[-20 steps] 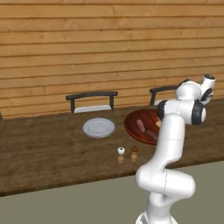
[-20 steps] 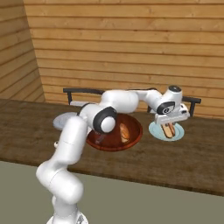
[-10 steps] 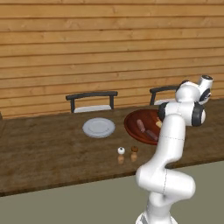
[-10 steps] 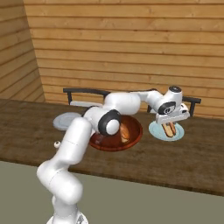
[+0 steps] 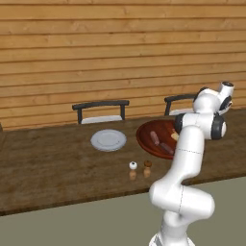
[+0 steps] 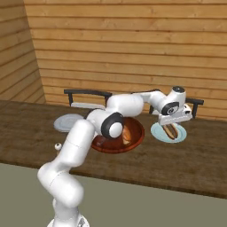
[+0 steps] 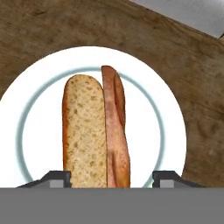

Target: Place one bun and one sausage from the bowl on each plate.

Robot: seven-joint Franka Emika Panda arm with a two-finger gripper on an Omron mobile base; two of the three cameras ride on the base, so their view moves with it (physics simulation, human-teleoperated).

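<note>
My gripper [image 7: 112,178] hangs spread wide with nothing between its fingertips [image 7: 56,178], just above the right-hand plate [image 7: 30,94], where a bun [image 7: 84,131] and a sausage [image 7: 116,127] lie touching, side by side. Left of it sits the bowl [image 6: 133,139], and further left the empty plate [image 5: 108,140].

Two round pale grey-white plates: one bare [image 5: 108,140], one at gripper [image 6: 169,132].
One large reddish-brown wooden bowl [image 5: 146,138].
On gripper-side plate: one long tan bun [image 7: 84,131], one reddish sausage [image 7: 116,127].
In bowl: two sausages [image 5: 154,138] [image 5: 167,148].
Two small shakers, at plate's 5 o'clock: white-capped [image 5: 133,167], brown-capped [image 5: 147,165].
Two dark chairs [image 5: 100,104] [image 5: 178,98].
</note>
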